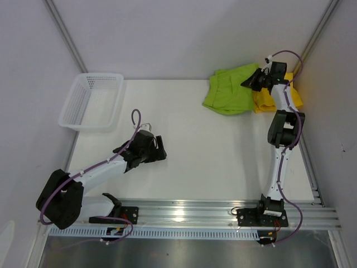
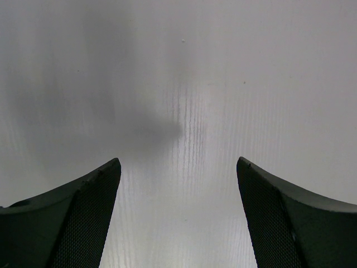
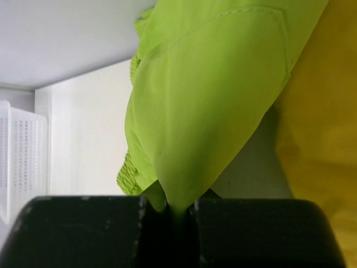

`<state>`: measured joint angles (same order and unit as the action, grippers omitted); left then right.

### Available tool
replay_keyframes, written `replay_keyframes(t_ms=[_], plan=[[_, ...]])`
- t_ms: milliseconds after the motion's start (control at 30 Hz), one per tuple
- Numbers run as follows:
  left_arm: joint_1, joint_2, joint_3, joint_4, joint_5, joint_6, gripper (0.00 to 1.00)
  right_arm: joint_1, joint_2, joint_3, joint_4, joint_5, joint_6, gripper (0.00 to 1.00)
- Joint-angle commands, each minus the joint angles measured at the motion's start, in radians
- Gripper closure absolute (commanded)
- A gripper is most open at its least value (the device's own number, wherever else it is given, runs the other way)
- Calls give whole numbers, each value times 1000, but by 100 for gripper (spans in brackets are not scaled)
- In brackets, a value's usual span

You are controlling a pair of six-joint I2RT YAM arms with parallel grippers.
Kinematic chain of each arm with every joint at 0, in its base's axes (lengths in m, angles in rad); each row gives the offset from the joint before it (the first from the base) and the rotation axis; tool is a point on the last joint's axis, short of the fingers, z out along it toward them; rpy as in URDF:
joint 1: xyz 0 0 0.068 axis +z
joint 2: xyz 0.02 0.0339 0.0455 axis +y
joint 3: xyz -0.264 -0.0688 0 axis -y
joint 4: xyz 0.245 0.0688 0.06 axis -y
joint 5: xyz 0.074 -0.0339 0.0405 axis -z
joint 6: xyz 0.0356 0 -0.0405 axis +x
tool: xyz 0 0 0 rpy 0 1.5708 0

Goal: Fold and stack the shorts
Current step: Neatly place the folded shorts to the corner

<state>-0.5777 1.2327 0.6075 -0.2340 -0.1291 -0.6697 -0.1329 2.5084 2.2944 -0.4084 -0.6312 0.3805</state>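
White table (image 1: 212, 145) carries lime green shorts (image 1: 228, 94), yellow shorts (image 1: 263, 103), mesh basket (image 1: 78, 107).

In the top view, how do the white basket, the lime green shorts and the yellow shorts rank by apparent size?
1. white basket
2. lime green shorts
3. yellow shorts, partly hidden, so unsure.

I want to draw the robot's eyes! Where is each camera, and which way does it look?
Top external: high at the near edge, looking down at the table; left arm and right arm show.
Left wrist: on the left arm, facing the tabletop; the open left gripper shows.
Right wrist: on the right arm, facing the lime green shorts pinched in the shut right gripper.
Shared: top and right wrist both see those shorts, the yellow shorts and the white mesh basket.
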Motion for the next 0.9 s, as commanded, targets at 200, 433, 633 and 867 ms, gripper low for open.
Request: replay_keyframes(t_ms=[200,433,633,867], plan=[[-25,17,6,19,-15,7,14,-65,-10,86,232,65,184,100],[-27,7,0,13,-23,9,14,-129,26,157,266,111,290,100],[-31,14,2,15,-18,7,14,-217,55,204,227,74,397,100],[-40,24,12,13,-17,5,14,-290,96,247,180,22,396,100]])
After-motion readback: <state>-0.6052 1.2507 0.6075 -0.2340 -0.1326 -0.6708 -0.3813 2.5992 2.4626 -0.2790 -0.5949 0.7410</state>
